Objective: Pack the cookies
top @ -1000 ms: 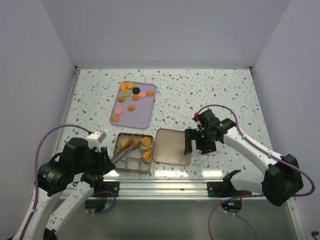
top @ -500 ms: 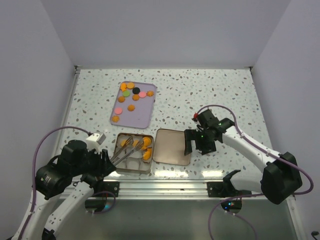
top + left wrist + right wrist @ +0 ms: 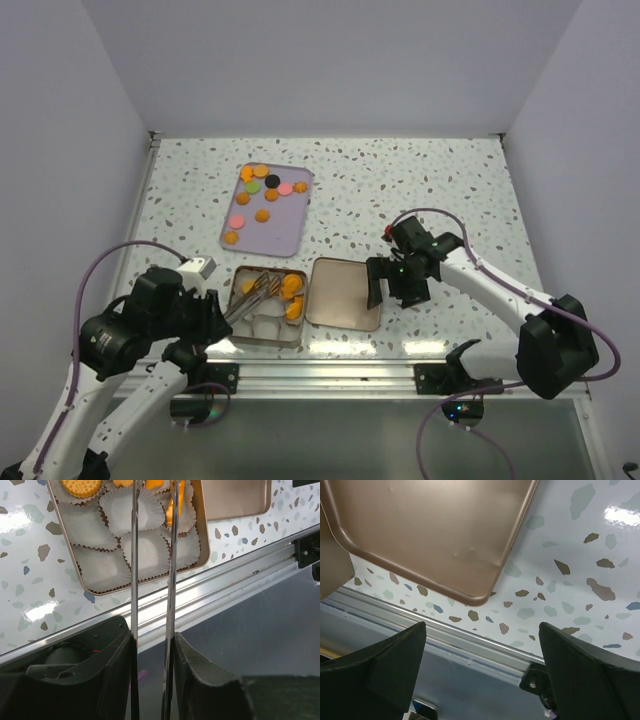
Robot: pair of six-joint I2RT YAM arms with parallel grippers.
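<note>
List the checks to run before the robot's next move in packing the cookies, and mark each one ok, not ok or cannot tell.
1. Left claw shut on the tongs: ok.
2. Tongs tips over the tin: ok, shown in the top view.
3. Empty cups in the tin: ok, several in the near rows.
4. Cookies waiting on the tray: ok.
5. One held between the tongs tips: cannot tell, too small from above and outside the wrist view.
6. Right claw open, holding nothing, near the lid: ok.
</note>
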